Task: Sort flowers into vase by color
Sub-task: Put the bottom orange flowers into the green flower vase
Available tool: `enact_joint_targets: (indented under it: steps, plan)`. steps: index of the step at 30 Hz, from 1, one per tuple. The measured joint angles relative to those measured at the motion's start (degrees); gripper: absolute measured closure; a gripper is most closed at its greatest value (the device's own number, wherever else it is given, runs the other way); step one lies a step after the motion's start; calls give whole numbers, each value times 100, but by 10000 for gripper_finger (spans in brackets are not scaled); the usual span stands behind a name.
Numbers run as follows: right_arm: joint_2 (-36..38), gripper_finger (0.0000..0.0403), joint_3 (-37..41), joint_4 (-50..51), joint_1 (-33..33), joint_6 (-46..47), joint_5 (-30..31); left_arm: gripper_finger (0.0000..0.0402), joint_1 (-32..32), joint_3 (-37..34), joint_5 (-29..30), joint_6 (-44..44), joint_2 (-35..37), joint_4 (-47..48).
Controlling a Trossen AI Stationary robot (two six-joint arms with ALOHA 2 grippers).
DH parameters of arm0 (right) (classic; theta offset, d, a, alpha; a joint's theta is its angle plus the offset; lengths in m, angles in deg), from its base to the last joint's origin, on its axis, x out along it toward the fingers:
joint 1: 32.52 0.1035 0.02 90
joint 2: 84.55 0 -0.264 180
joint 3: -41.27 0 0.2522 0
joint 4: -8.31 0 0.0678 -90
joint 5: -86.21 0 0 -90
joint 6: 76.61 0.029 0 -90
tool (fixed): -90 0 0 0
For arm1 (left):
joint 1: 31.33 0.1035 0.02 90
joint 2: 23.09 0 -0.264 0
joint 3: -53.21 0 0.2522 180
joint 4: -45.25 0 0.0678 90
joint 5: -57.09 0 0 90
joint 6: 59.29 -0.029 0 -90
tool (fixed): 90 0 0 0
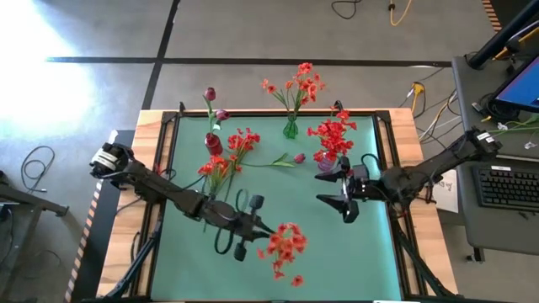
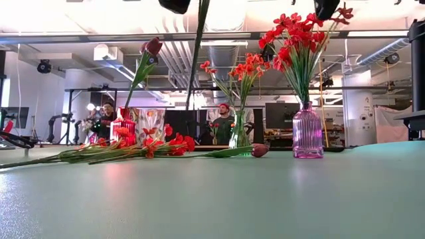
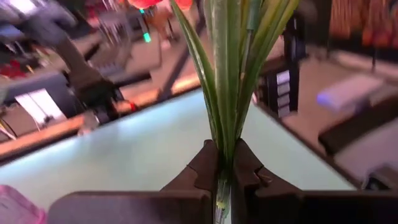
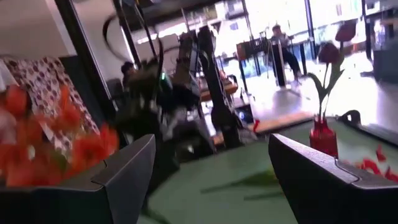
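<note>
Orange-red spray (image 1: 285,246) hung near edge, stalk pinched in closed left gripper (image 1: 242,238), long axis running right from jaws; green vase (image 1: 290,128) stood far, well apart; right gripper (image 1: 344,195) waited spread wide, empty, nearer purple vase (image 1: 326,162)

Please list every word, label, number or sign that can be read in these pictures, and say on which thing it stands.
None can be read.
White sheet beside the table: any print too small to read.
Blue screen above the keyboard: content too small to read.
Vases, flowers and arms: no lettering shows.
</note>
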Motion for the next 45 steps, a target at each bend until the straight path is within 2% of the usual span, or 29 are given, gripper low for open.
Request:
enact_joint_targets:
  steps: [6,9,14,18,25,36,40,45]
  plan:
    - [-395,99,0,202,84,175,-23,401,0,-553,33,91,28,-1501]
    - [-742,99,-57,201,115,11,-26,401,4,-625,181,144,30,-1873]
    - [-1349,99,-371,106,115,-201,-25,401,19,-620,1188,150,30,-1865]
    - [-1920,99,-805,120,113,-382,-12,401,82,-620,1685,271,30,-1862]
    - [-2651,99,-1673,120,111,-705,23,401,118,-618,1716,301,23,-1835]
    - [-3400,101,-2596,284,98,-1009,182,401,119,-609,1716,347,21,-1842]
    - [-3627,132,-2943,659,89,-1019,227,401,120,-609,1762,400,21,-1888]
    - [-3738,231,-3213,998,78,-1102,364,379,111,-609,1754,515,21,-1912]
